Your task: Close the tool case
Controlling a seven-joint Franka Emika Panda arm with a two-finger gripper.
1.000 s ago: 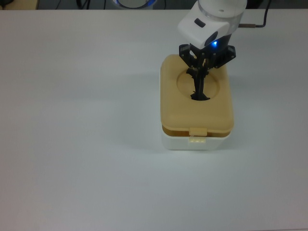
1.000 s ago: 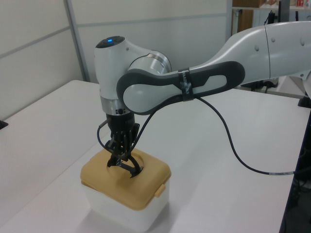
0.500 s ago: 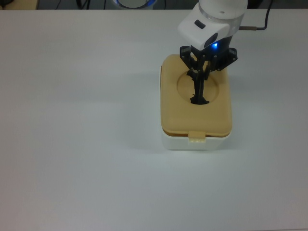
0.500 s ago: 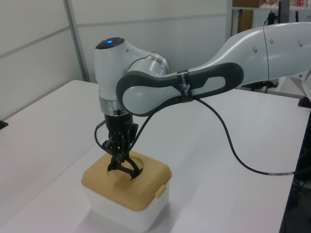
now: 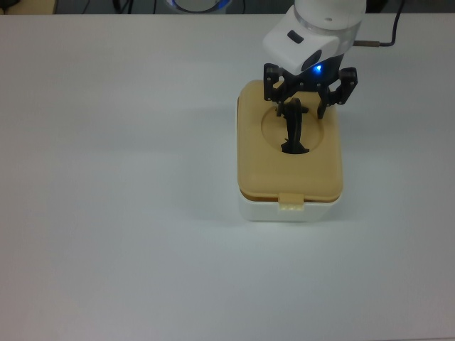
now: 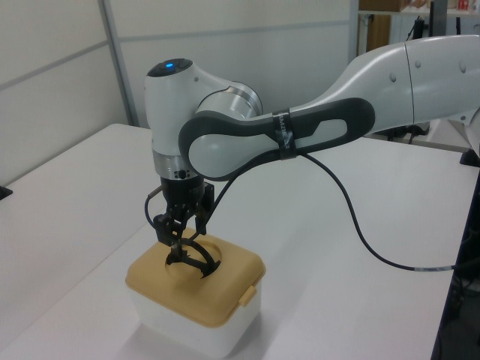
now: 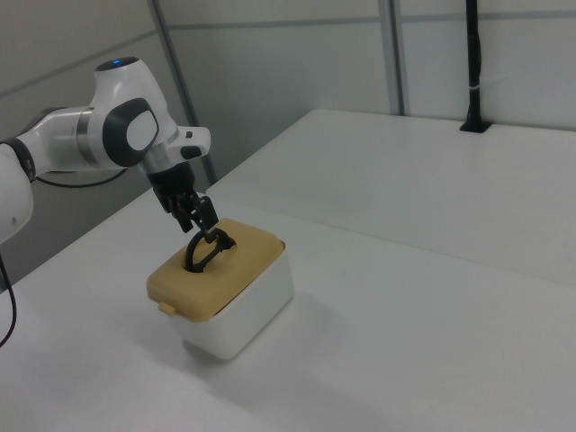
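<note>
The tool case stands on the white table, its tan-yellow lid (image 5: pixel 290 160) lying flat on the translucent white tub (image 5: pixel 274 212). A small latch tab (image 5: pixel 291 202) hangs over the lid's near edge in the top view. The black handle (image 5: pixel 293 131) stands up from the lid's round recess. My gripper (image 5: pixel 304 105) hovers just above the handle, open, fingers spread to either side of it and holding nothing. From the left view, the gripper (image 6: pixel 180 229) sits over the handle (image 6: pixel 193 260) and lid (image 6: pixel 202 289). The right view shows the gripper (image 7: pixel 203 221), handle (image 7: pixel 203 252) and tub (image 7: pixel 252 310).
The white table (image 5: pixel 114 177) spreads wide around the case. My arm's black cable (image 6: pixel 360 232) loops down beside the arm in the left view. A black post (image 7: pixel 472 63) stands at the table's far edge in the right view.
The lid first sank level onto the tub while my gripper was shut on the handle. Since then the fingers have spread apart and let the handle go.
</note>
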